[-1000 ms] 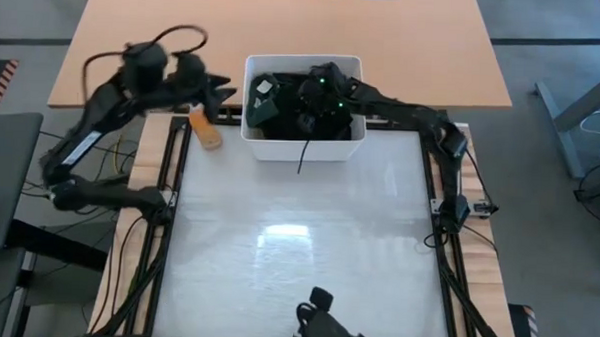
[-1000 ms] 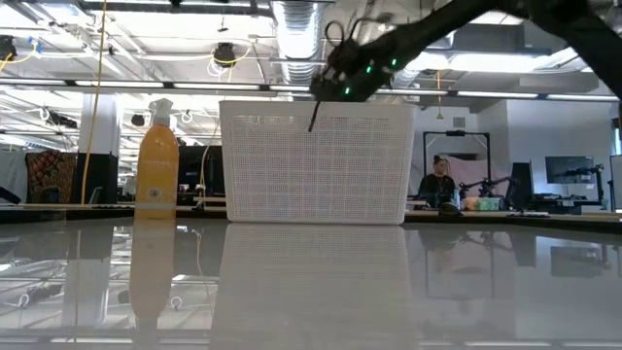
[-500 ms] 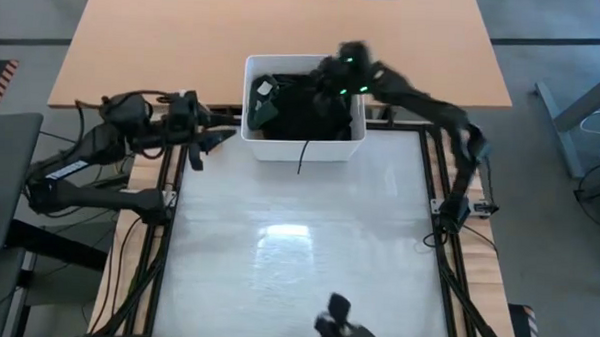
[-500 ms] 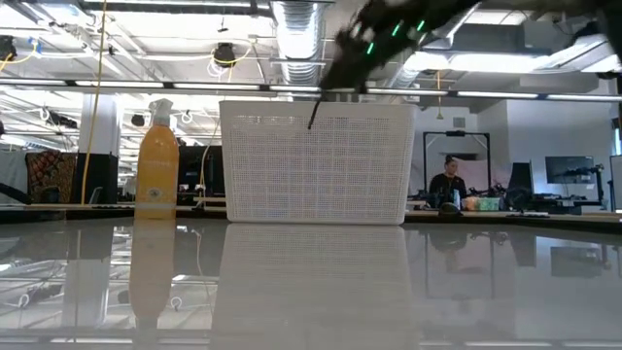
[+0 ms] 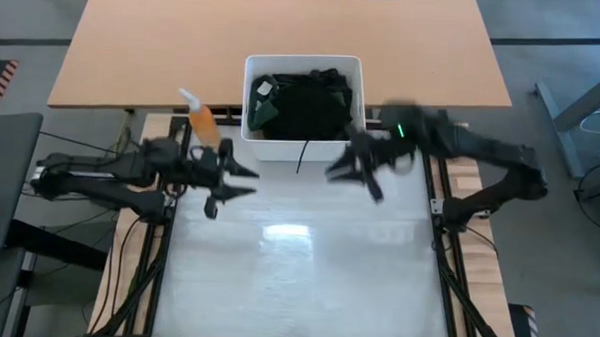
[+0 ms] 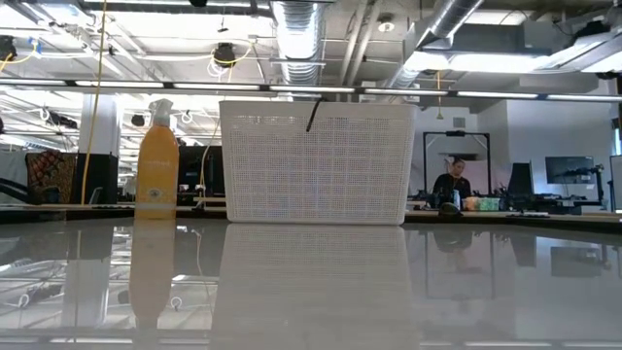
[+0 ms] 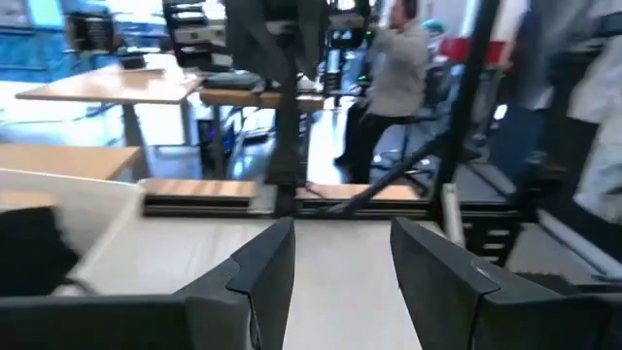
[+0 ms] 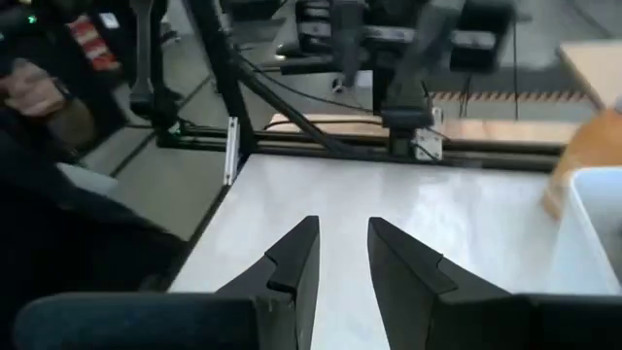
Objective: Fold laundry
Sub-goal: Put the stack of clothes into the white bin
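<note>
1. Laundry [image 5: 304, 101]: heaped in white bin [image 5: 251, 145]; likely soft, light, floppy; best pinched at a top fold.
2. Left gripper [image 5: 242, 178], right gripper [image 5: 345, 170]: spread, empty, above table [image 5: 296, 278].

A white plastic bin with perforated walls [image 6: 316, 160] holds soft, matt dark cloth laundry [image 5: 304, 104]. The white tabletop [image 5: 297, 248] looks smooth and glossy, mirroring lights. Behind it stands a matt light-wood desk [image 5: 235, 36]. The orange plastic spray bottle [image 6: 156, 165] looks smooth.
</note>
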`<state>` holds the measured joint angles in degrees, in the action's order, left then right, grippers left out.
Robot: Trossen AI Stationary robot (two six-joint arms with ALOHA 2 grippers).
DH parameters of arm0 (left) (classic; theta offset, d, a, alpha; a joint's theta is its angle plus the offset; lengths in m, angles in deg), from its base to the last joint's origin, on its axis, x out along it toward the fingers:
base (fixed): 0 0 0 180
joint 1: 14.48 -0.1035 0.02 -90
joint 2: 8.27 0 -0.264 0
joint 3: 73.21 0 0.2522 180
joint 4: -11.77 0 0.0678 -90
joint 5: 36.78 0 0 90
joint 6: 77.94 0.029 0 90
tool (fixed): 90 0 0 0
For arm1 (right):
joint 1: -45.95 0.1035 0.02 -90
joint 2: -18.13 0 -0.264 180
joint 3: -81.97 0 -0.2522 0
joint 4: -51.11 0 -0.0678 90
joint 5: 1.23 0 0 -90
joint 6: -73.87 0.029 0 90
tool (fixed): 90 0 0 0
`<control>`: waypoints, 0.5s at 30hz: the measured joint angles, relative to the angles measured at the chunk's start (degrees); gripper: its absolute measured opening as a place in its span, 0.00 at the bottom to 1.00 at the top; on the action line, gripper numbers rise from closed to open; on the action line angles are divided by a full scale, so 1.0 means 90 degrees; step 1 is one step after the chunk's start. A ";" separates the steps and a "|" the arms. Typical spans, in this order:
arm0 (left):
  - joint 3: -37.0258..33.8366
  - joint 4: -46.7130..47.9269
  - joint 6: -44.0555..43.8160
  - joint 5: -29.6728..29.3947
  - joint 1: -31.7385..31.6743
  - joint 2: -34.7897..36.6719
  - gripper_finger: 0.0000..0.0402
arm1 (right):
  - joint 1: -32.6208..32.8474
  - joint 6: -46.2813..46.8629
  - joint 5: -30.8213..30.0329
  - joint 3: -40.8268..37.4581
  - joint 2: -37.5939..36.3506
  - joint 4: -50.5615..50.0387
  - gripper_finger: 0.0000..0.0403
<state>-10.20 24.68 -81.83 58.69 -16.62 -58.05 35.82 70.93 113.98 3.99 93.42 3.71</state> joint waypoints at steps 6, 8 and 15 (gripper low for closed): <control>-0.0848 -0.0659 -0.0090 -0.0879 0.1127 -0.0012 0.40 | 0.1768 0.0503 -0.3595 -0.2547 -0.0815 0.1817 0.29; -0.0918 -0.0711 -0.0111 -0.1366 0.1360 -0.0005 0.40 | 0.1889 0.0545 -0.4449 -0.3216 -0.0713 0.2379 0.29; -0.0927 -0.0722 -0.0140 -0.1702 0.1700 -0.0003 0.40 | 0.1853 -0.1613 -0.5379 -0.4021 0.0551 0.3527 0.29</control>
<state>-18.55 18.18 -83.09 43.37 -1.33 -58.07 52.50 56.41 65.57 -32.21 98.38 35.45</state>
